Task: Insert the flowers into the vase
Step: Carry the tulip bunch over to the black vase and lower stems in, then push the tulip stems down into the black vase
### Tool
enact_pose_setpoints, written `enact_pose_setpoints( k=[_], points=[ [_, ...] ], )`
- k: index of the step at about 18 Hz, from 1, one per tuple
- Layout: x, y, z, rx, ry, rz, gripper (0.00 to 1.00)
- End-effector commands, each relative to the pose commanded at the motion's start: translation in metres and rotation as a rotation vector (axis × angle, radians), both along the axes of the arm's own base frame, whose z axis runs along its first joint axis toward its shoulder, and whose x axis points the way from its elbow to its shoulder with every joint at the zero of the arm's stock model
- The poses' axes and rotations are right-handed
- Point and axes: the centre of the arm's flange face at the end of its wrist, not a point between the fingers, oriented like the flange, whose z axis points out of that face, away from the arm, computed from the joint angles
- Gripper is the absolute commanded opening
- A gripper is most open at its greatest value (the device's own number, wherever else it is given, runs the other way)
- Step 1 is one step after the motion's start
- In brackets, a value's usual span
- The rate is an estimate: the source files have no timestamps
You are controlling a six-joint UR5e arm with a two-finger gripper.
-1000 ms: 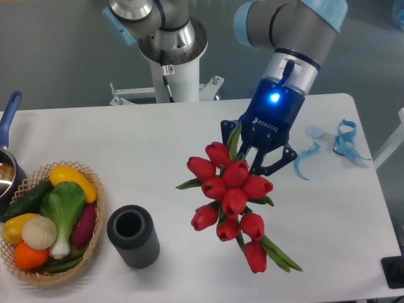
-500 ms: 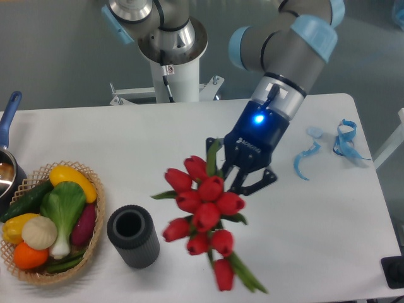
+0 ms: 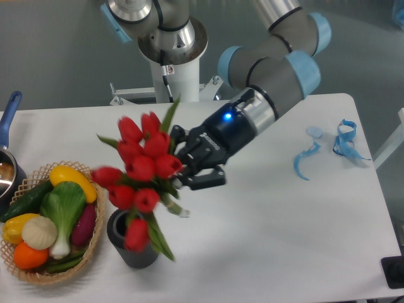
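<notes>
**Tulip bunch being carried over the vase mouth; insertion not yet made**

Item 1, the hand (image 3: pixel 180 165): you are looking at it pointing left, fingers closed on the flowers (image 3: pixel 140 172) among the heads and leaves. Exactly where the fingers are pinching is hidden by the blooms.

Item 2, the flowers: red tulips with green leaves, held in the air and blurred, tilting with the blooms spread up and left. One low bloom and a few green leaves are hanging down across the vase (image 3: pixel 132 241). Whether any stem is inside the mouth cannot be told; the bunch is covering the opening.

Item 3, the vase: dark grey, ribbed, standing upright on the counter (image 3: pixel 284 221), just beside the wicker basket (image 3: pixel 95 233) of toy vegetables.

Step in hand, as a judgement: you are bringing the bunch over the vase, ahead of the lowering. The next move is likely calling for the stem ends to be turned downward and centred on the mouth, then eased in without tipping the vase or brushing the basket.

Item 4, writing: the lettering on the hand's dark body is too blurred to read. A blue light (image 3: pixel 228 116) is glowing on the wrist. No other labels are showing.
</notes>
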Motion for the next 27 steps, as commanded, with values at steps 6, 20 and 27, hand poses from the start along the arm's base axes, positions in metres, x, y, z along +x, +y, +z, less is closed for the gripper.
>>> enact_pose_setpoints(
  k=[6, 20, 27],
  points=[
    [0.012, 0.012, 0.008, 0.046, -0.009, -0.048, 0.13],
    [0.020, 0.035, -0.026, 0.009, -0.036, -0.080, 0.13],
    [0.028, 0.043, -0.059, -0.027, -0.086, -0.097, 0.13]
  ],
)
